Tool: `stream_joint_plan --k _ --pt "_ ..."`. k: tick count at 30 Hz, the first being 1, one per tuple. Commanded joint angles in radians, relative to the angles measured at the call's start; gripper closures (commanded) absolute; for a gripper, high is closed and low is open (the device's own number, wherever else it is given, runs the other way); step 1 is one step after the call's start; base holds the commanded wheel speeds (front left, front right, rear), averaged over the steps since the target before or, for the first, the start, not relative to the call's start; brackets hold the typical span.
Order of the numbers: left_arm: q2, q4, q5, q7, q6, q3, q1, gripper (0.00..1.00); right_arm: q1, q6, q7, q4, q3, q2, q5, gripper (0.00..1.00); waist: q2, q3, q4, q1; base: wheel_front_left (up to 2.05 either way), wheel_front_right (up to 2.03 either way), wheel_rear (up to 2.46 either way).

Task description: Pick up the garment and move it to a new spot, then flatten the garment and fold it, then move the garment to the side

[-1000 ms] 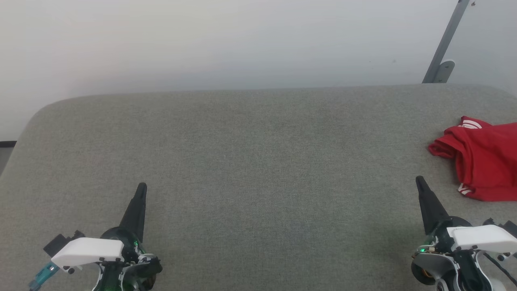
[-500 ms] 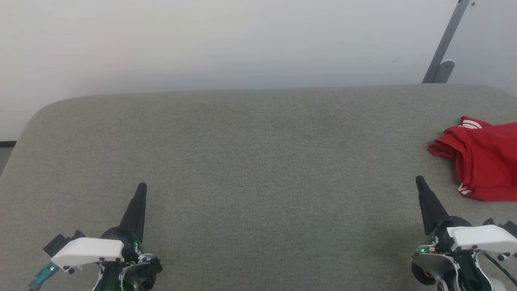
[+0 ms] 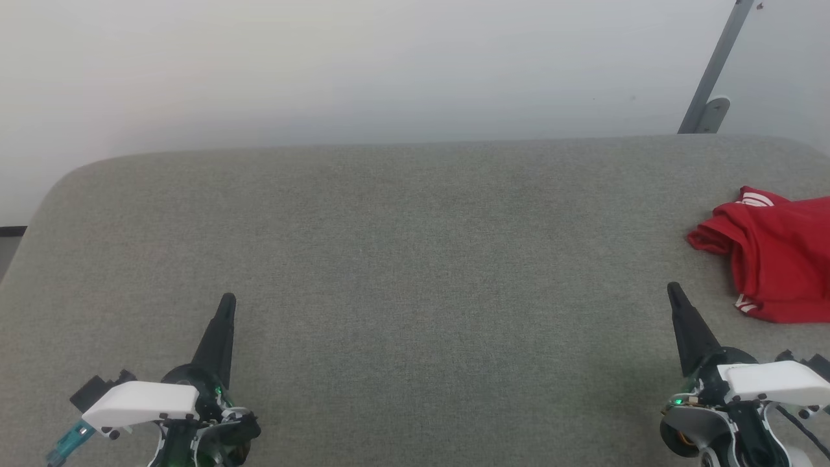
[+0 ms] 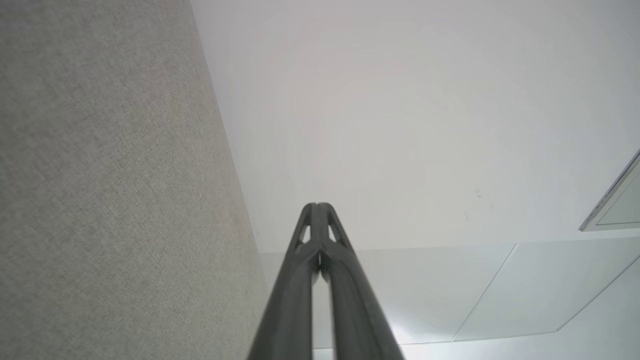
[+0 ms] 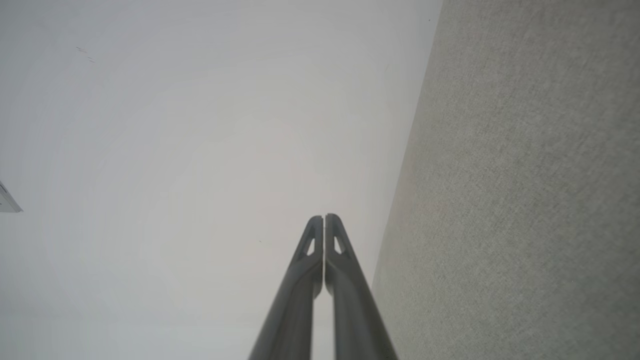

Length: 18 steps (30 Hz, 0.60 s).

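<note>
Fingers (image 4: 295, 300) of the left gripper (image 3: 225, 305) were pressed fully together with nothing between them, pointing up the frame from the lower left of the head view. The right gripper (image 3: 674, 293), at the lower right, was closed the same way and equally empty (each wrist view showed two dark fingers meeting at the tips). Around them spread a grey fabric-covered table (image 3: 415, 259), with a pale wall behind and a slanted metal bracket (image 3: 713, 71) at the upper right.

The garment (image 3: 775, 259), red with a little striped trim showing, lay in a bunched, loosely doubled heap at the right edge of the frame. It was partly cut off there, near the right gripper's tip but apart from it. That placement would fit a shirt waiting to be collected or one already folded and set aside.

Judging by this, closed fingers meeting the cloth would likely shove it rather than pinch it, possibly toward the table's unseen right side. A shallow pinch might catch one layer and spill the bundle open.
</note>
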Motion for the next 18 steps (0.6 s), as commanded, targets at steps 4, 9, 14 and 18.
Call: stream_joint_plan --k 4,9,14,18 --pt "-0.003 -0.001 -0.003 0.003 0.0 0.0 -0.012 1.0 -0.004 0.0 0.001 -0.002 -0.001 0.003 0.004 1.0 0.0 0.0 0.0 0.0 0.0 0.0 0.0" --pt "-0.003 -0.001 -0.003 0.003 0.0 0.0 -0.012 1.0 -0.004 0.0 0.001 -0.002 -0.002 0.003 0.004 1.0 0.0 0.0 0.0 0.0 0.0 0.0 0.0" --pt "-0.003 -0.001 -0.003 0.003 0.0 0.0 -0.012 1.0 -0.004 0.0 0.001 -0.002 -0.002 0.003 0.004 1.0 0.0 0.0 0.0 0.0 0.0 0.0 0.0" --pt "-0.003 -0.001 -0.003 0.003 0.0 0.0 -0.012 1.0 -0.004 0.0 0.001 -0.002 -0.001 0.003 0.004 1.0 0.0 0.0 0.0 0.0 0.0 0.0 0.0"
